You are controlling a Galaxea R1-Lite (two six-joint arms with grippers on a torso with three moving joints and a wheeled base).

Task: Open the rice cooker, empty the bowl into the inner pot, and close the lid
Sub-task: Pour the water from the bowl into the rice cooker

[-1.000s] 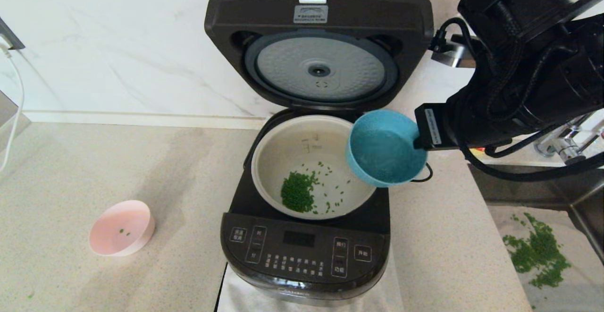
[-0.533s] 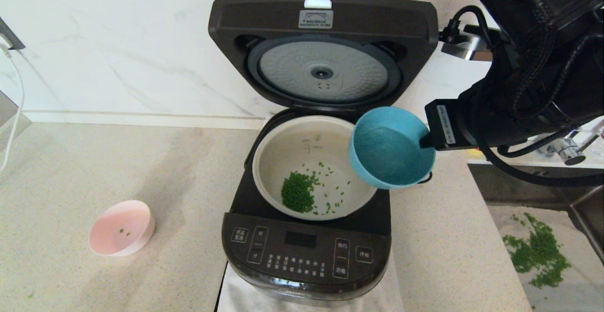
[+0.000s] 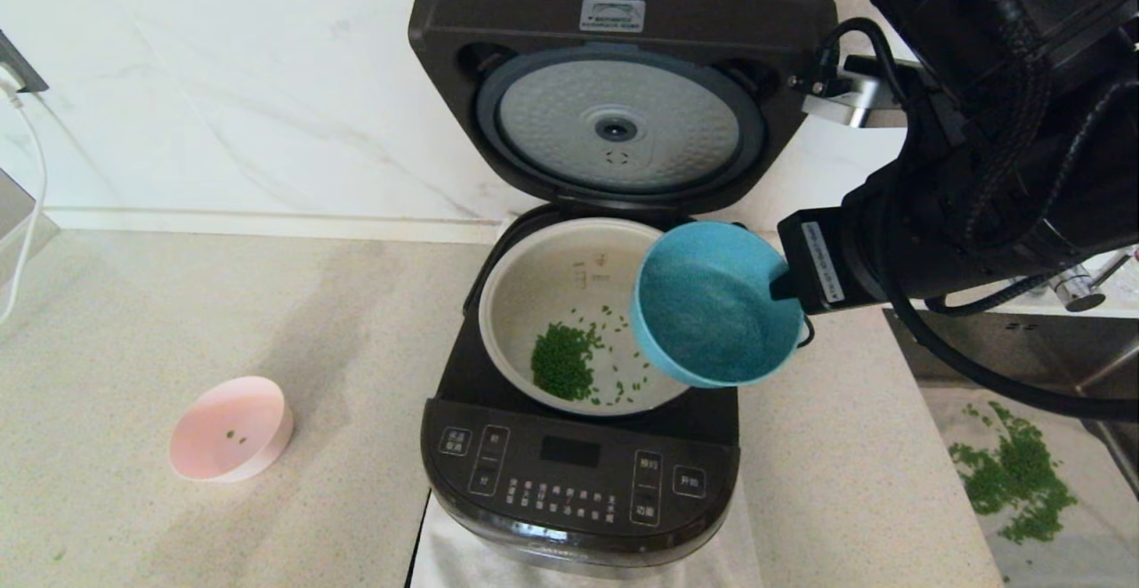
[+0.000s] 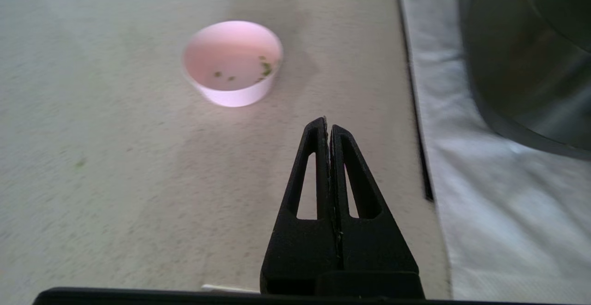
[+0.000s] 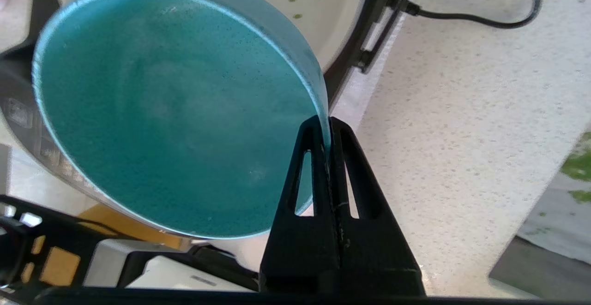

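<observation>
Teal and empty, the round plastic bowl (image 3: 716,305) hangs tipped on its side over the right rim of the off-white round inner pot (image 3: 569,285), our right gripper (image 5: 328,125) clamped on its rim. The pot sits in the glossy black rice cooker (image 3: 578,472) at the middle of the speckled beige bench (image 3: 133,321), toward its front edge. The broad black hinged lid (image 3: 623,81) stands fully up, its dimpled silver plate facing us. A heap of chopped green bits (image 3: 562,364) already lies in the pot, and we see nothing left in the teal bowl. So we judge opening and pouring done; setting the bowl down and closing the lid remain. Our left gripper (image 4: 328,125), fingers pressed together on nothing, waits near the bench's front left, where a small pink round bowl (image 3: 231,430) holds only a few green flecks.
</observation>
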